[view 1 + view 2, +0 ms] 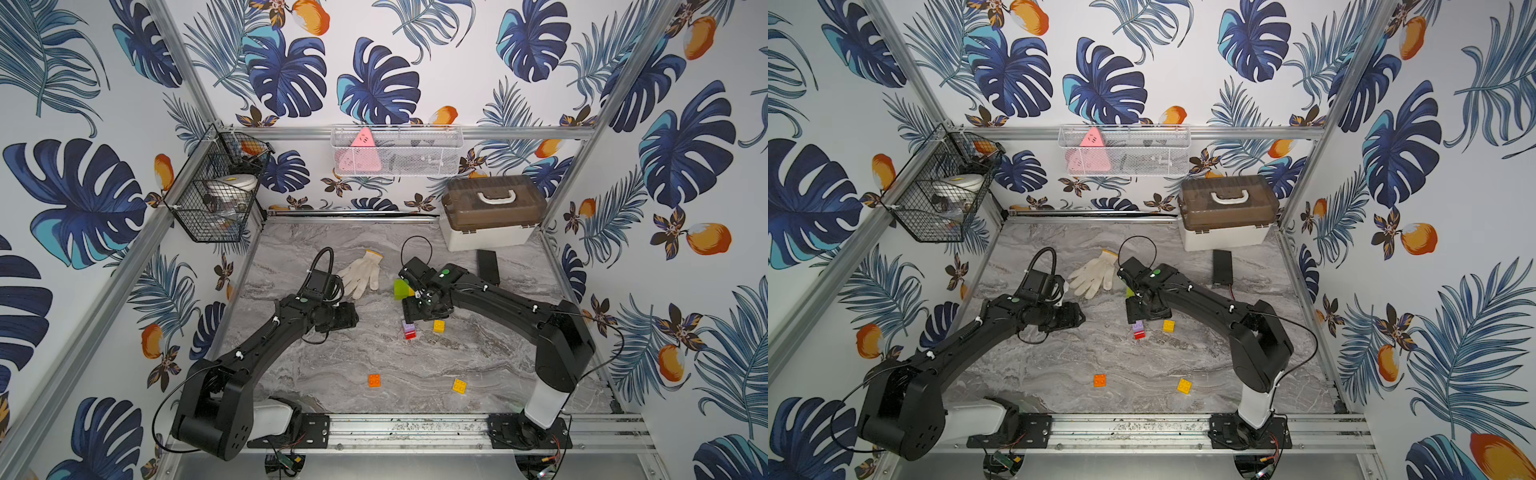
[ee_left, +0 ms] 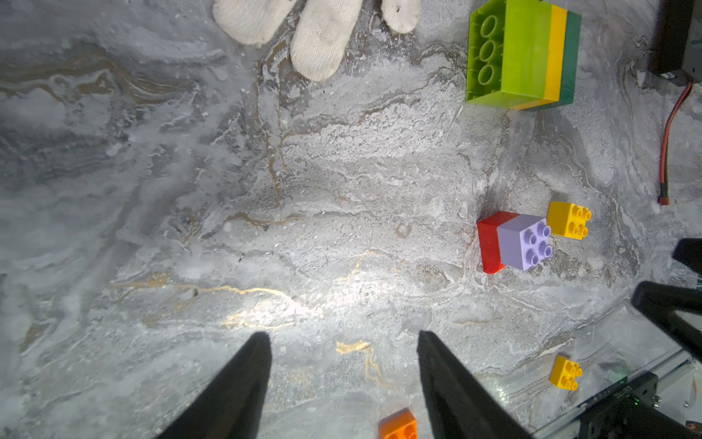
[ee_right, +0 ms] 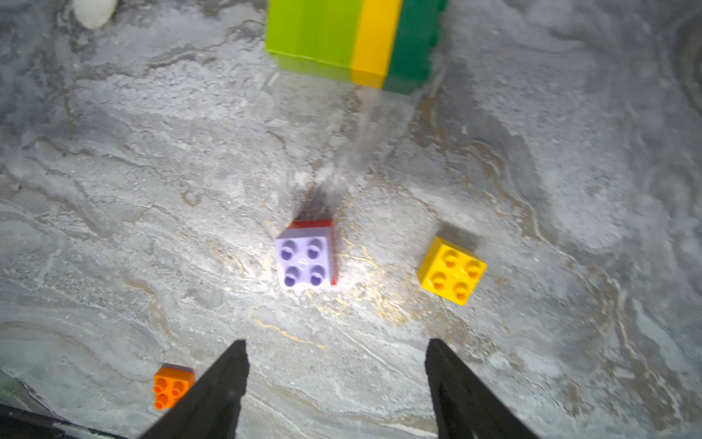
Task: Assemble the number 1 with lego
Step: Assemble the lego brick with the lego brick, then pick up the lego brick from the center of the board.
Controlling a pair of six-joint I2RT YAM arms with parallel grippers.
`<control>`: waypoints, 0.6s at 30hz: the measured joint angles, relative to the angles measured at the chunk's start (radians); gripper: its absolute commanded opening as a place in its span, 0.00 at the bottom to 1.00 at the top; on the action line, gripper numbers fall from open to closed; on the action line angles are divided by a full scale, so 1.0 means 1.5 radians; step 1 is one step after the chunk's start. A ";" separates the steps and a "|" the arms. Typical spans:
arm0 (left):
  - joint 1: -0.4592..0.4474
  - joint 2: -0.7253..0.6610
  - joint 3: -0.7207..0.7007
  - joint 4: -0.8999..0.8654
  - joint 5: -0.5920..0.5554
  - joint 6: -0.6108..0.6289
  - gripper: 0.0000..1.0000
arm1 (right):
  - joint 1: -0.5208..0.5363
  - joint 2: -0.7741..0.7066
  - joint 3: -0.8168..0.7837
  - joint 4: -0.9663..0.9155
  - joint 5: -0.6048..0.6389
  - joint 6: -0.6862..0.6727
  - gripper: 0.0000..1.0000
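Note:
A chunky lime, yellow and dark green lego block [image 1: 401, 289] [image 2: 526, 53] [image 3: 353, 41] lies on its side near the table's middle. A lilac brick on a red one [image 1: 409, 329] [image 1: 1138, 329] [image 3: 304, 262] stands just in front of it, beside a loose yellow square brick [image 1: 439, 326] [image 3: 452, 270]. An orange brick [image 1: 374, 380] [image 2: 398, 423] and another yellow brick [image 1: 459, 386] [image 2: 565, 372] lie nearer the front. My right gripper [image 3: 336, 344] hovers open over the lilac stack, holding nothing. My left gripper [image 2: 342, 336] is open and empty above bare table to the left.
A white knitted glove [image 1: 361, 272] lies behind the left wrist. A black box with a red lead [image 1: 487, 266] and a lidded toolbox [image 1: 492, 212] stand at the back right. Wire baskets [image 1: 216, 195] hang on the walls. A metal rail [image 1: 415, 430] runs along the front.

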 measured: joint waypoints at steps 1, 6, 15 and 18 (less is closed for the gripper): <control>0.000 -0.002 0.000 0.000 0.000 0.000 0.67 | -0.010 -0.015 -0.018 -0.001 0.000 0.005 0.76; 0.000 -0.006 0.000 0.000 0.000 0.000 0.67 | -0.060 -0.061 -0.094 0.006 -0.010 0.022 0.71; 0.000 -0.010 -0.001 0.000 0.007 0.000 0.67 | -0.113 -0.055 -0.138 0.027 -0.035 0.020 0.62; 0.000 -0.010 -0.001 0.001 0.011 0.000 0.67 | -0.116 -0.038 -0.141 0.043 -0.041 0.019 0.63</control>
